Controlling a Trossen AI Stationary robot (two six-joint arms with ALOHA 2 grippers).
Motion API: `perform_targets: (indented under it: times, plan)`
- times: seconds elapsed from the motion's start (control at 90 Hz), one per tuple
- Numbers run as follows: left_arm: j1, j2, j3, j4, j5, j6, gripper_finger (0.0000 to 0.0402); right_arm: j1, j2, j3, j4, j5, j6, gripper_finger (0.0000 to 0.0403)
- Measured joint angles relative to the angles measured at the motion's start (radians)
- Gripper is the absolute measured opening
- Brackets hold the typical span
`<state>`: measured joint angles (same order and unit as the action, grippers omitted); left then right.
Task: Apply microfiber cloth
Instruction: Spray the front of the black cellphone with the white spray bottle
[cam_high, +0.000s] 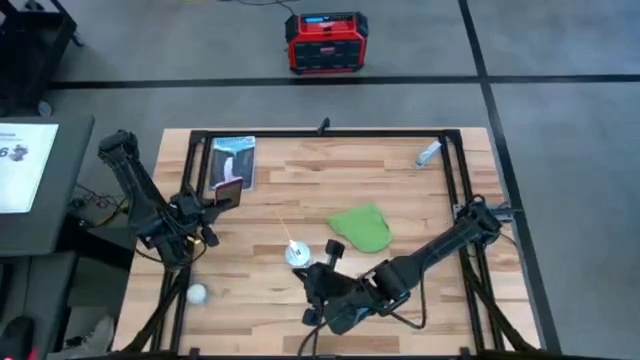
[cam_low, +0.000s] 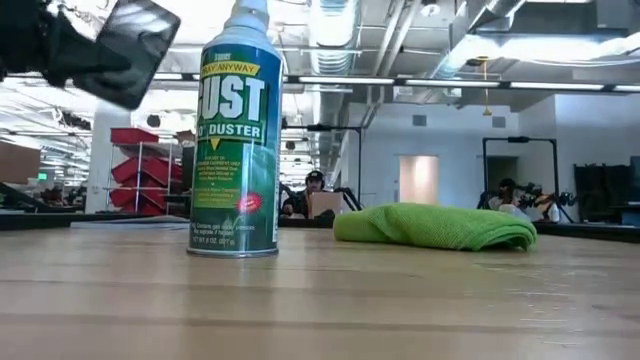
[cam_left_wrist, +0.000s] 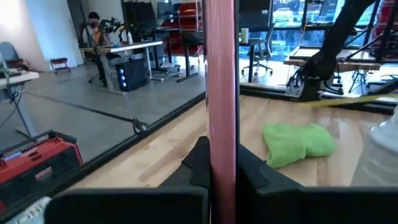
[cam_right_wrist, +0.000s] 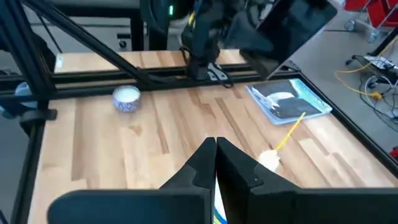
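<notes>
The microfiber cloth (cam_high: 362, 227) lies untouched, bunched near the table's (cam_high: 400, 180) middle — wiping hasn't begun. The left gripper (cam_high: 222, 197) pinches the pink-backed phone (cam_high: 228, 192) aloft by the left edge; the right gripper (cam_right_wrist: 215, 163), jaws pressed together, sits beside the duster can (cam_high: 298, 252) — cloth pickup remains

One camera looks straight down; another sits low on the bench (cam_low: 320, 300); both catch the duster can (cam_low: 236, 140) and green cloth (cam_low: 435, 226).
</notes>
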<state>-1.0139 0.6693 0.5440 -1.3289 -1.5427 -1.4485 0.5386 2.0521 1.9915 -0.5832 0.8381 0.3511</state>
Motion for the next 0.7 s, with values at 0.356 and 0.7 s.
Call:
perform_targets:
  times: [0.356,0.7]
  plan:
    - [0.000,-0.003,0.352,0.079,-0.001,0.510,0.0001,-0.066,0.000,0.000,-0.017,-0.056,-0.070,0.0000]
    - [0.006,0.029,0.418,0.248,0.079,0.667,0.0001,-0.141,0.000,0.000,-0.016,-0.134,-0.055,0.0000]
